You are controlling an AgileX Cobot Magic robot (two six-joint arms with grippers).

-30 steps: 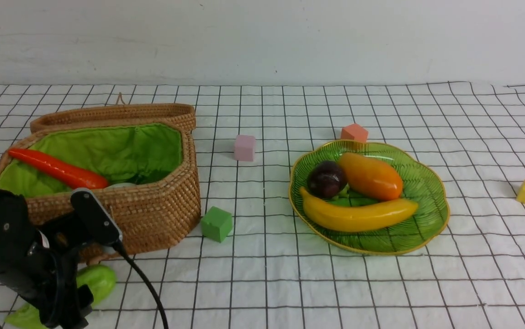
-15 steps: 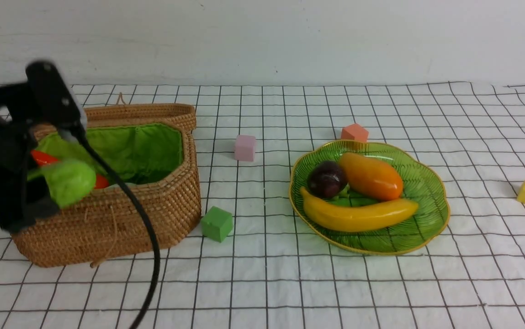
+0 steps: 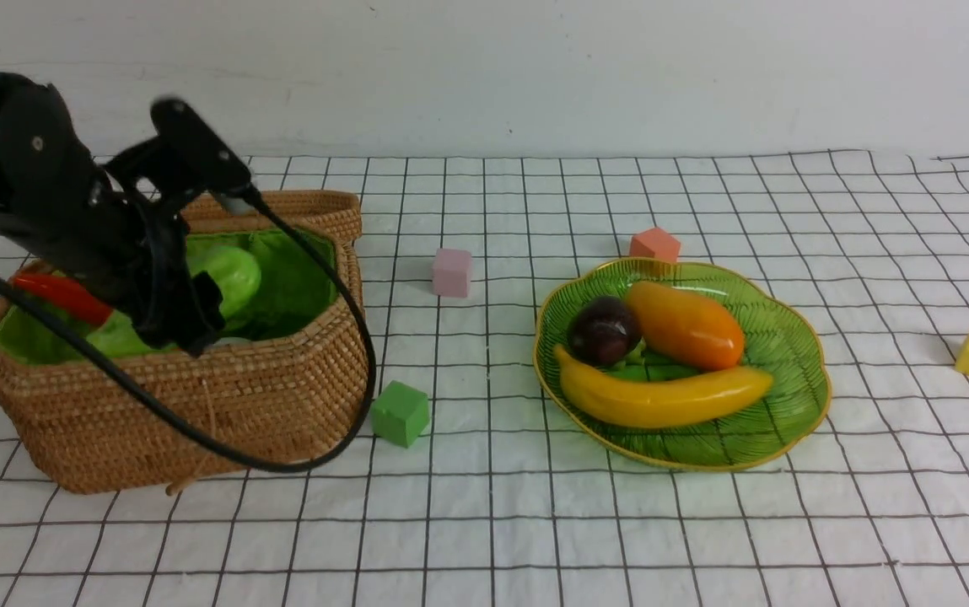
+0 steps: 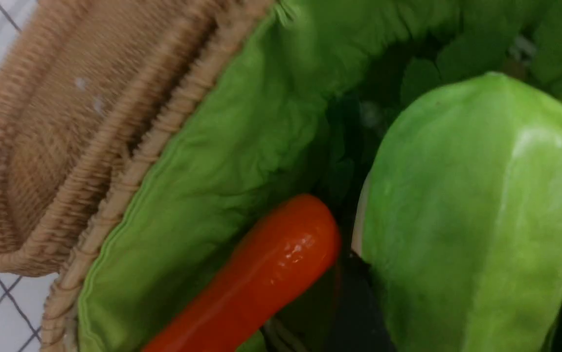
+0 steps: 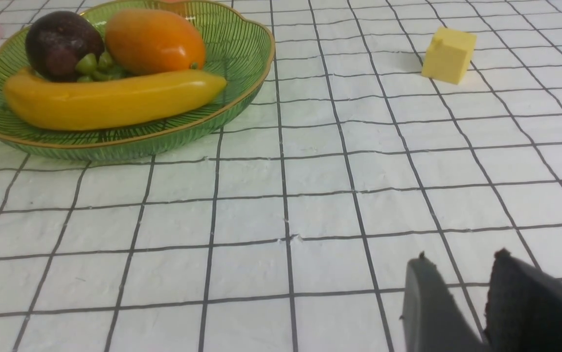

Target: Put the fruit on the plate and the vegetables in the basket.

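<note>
Nearest the front edge of the bench [image 3: 535, 539]: right claw [image 5: 461, 288], seen only in its wrist view, hovering low over bare checked cloth with jaws narrowly parted and carrying nothing; well apart from the plate.

Toward the bench's right side: plate [image 3: 775, 421] holding banana [image 3: 661, 396], mango [image 3: 685, 324] and dark ball [image 3: 602, 330], all lying inside the rim; fruit half of the task appearing finished.

Toward the left edge: basket [image 3: 197, 405] standing with lid thrown back, carrot [image 3: 62, 295] lying inside against the green lining, a pale shape beneath, possibly the radish.

Just above the basket's opening: left claw [image 3: 189, 316] gripping the cucumber [image 3: 231, 274], jaws hidden behind it in the wrist view, cucumber hanging over the carrot's tip.

Remaining, by judgement: releasing the cucumber into the basket.
</note>
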